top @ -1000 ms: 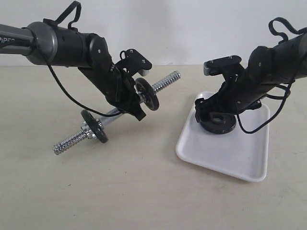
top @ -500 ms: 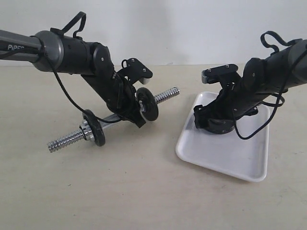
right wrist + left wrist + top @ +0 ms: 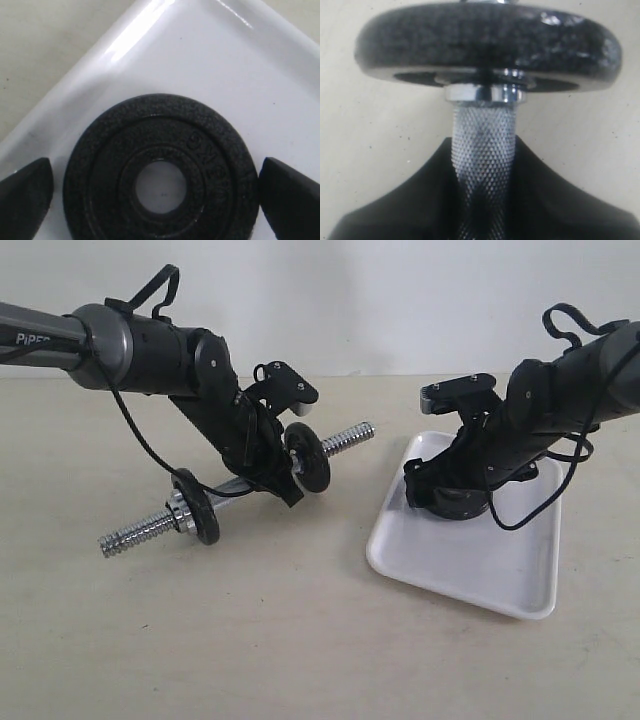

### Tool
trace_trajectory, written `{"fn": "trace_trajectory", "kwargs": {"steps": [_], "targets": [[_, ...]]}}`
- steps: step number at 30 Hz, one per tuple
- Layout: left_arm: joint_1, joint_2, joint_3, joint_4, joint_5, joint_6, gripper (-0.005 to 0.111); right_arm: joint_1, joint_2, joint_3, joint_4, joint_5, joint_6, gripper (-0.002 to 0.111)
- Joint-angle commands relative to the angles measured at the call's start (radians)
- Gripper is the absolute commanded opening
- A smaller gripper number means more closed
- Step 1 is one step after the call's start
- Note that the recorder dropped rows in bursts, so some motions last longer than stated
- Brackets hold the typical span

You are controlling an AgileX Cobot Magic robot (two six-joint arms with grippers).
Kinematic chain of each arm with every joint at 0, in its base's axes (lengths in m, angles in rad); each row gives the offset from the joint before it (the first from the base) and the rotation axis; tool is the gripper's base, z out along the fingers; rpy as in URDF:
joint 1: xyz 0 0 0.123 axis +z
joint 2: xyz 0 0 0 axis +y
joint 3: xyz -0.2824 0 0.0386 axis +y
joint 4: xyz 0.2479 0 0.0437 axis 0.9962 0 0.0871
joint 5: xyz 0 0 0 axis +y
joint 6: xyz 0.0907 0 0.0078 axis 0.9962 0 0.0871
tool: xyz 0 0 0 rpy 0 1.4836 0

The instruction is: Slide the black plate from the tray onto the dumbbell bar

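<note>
The table [image 3: 300,640] carries the white tray [image 3: 480,570]. The tray holds one item: the black plate [image 3: 210,150], lying flat in the tray corner nearest the bar. The dumbbell bar [image 3: 345,440] sits off the tray, on its bar-side, tilted with the tray-facing threaded end higher. Two black discs [image 3: 305,455] [image 3: 195,505] are already mounted on it. The left gripper [image 3: 275,475] is clenched on the bar's knurled middle, between those discs. The right gripper [image 3: 445,495] is lowered into the tray, released, one finger [image 3: 27,192] on each side of the plate rim.
</note>
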Motion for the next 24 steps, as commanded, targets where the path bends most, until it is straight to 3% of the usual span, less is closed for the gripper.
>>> {"fn": "trace_trajectory", "kwargs": {"steps": [1,24], "targets": [[-0.004,-0.200,-0.017,-0.023,-0.062,0.002,0.004,-0.001,0.008,0.005,-0.003,0.039,0.003,0.104],[-0.004,-0.252,-0.017,-0.106,-0.065,0.074,0.004,-0.001,0.008,0.005,-0.003,0.061,0.003,0.104]]}}
